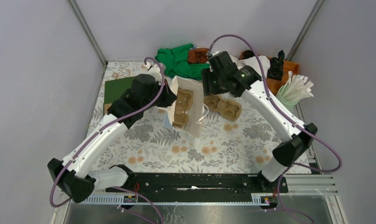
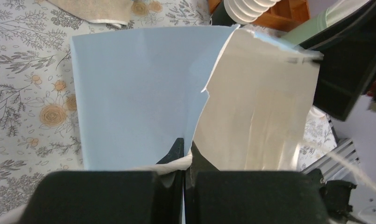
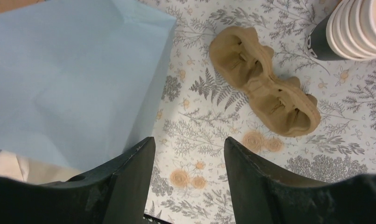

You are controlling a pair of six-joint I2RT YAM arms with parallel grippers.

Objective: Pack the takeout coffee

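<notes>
Pale blue bag [image 3: 60,79] beside brown pulp tray [image 3: 265,98]

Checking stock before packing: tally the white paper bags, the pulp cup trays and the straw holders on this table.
White paper bag: 1
Brown moulded pulp cup trays: 2, one in the bag, one on the table at
Pale green cup of white straws: 1
Total: 4

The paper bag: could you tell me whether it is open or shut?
Open: the top view looks into the paper bag at a brown pulp tray inside; the left gripper pinches its rim.
</notes>
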